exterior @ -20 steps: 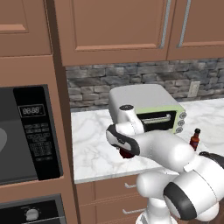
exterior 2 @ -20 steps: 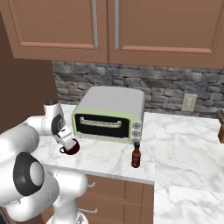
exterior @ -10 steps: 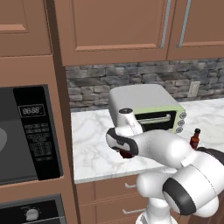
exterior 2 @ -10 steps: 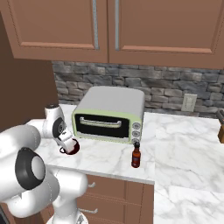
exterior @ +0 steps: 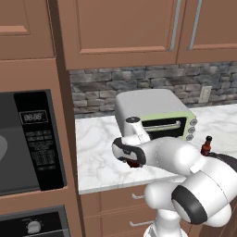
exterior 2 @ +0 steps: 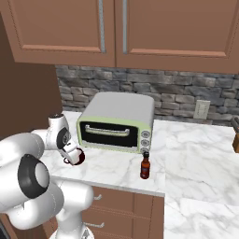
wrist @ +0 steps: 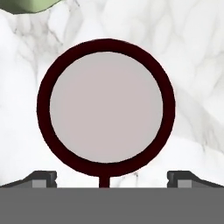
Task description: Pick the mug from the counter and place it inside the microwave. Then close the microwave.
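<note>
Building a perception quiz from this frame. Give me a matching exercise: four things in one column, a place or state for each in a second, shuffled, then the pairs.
Things:
1. mug
2. sauce bottle
3. toaster oven
4. microwave

Places or states:
A. built into the wood cabinetry, left of the counter
B. against the stone backsplash, door shut
C. directly under the open tool, mouth up
D. near the counter's front edge, in front of the toaster oven's knobs

Pairs: 1-C, 2-D, 3-B, 4-A

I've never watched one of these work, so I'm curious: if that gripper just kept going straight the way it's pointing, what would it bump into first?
The mug. The open gripper points straight down at its pale inside, fingertips spread about as wide as the rim. How close it hangs is hard to judge.
</note>
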Motion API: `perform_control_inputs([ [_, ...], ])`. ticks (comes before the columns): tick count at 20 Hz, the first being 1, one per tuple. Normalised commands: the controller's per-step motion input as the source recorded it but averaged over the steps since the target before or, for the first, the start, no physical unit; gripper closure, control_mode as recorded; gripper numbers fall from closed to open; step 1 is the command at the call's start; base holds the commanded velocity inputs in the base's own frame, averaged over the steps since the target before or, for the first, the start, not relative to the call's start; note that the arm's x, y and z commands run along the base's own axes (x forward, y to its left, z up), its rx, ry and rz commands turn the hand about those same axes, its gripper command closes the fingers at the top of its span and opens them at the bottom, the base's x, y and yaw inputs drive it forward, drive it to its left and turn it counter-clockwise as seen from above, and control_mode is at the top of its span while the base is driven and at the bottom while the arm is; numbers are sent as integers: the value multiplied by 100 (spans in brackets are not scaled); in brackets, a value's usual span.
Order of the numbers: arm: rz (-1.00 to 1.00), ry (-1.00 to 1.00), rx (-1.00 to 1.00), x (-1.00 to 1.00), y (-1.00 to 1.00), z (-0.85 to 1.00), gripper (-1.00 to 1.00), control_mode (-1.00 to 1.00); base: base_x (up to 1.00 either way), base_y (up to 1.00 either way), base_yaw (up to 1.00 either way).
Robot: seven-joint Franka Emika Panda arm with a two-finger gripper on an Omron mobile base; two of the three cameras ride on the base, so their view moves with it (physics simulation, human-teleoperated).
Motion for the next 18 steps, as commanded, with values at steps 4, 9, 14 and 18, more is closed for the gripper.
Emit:
perform_control_inputs([
  [4,0,0,0,0,1,-3,-100,-100,0,0,0],
  [9,0,0,0,0,9,0,-100,-100,0,0,0],
  [14,0,0,0,2,10,0,-100,-100,0,0,0],
  [18,0,0,0,4,1,0,-100,-100,0,0,0],
])
